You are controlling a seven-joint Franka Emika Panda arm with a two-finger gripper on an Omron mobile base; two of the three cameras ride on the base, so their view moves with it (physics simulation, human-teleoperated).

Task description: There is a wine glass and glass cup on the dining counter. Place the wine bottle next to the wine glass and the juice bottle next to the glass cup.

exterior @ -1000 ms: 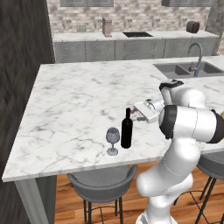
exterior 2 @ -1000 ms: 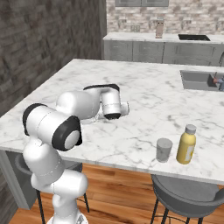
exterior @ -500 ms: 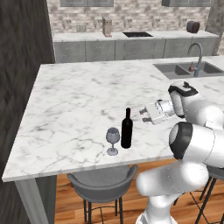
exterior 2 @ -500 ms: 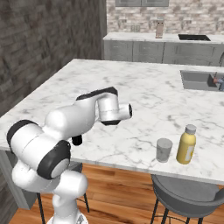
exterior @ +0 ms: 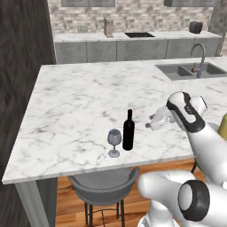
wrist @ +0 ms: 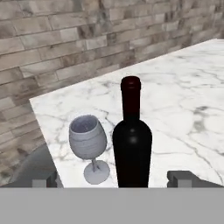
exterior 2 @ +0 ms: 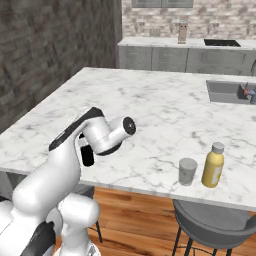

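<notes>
Wine bottle (exterior: 128, 131) stands upright just beside wine glass (exterior: 114, 142) near the tabletop (exterior: 80, 97) front edge. Pincer (exterior: 150, 125) apart, empty, off the bottle; pull straight away without clipping it.

Black wine bottle (wrist: 132, 144), greyish wine glass (wrist: 89, 144), yellow juice bottle (exterior 2: 213, 167)

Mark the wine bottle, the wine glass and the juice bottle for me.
wine bottle (exterior: 128, 135), left base view, on its black body.
wine glass (exterior: 114, 138), left base view, on its bowl.
juice bottle (exterior 2: 213, 170), right base view, on its yellow body.
</notes>
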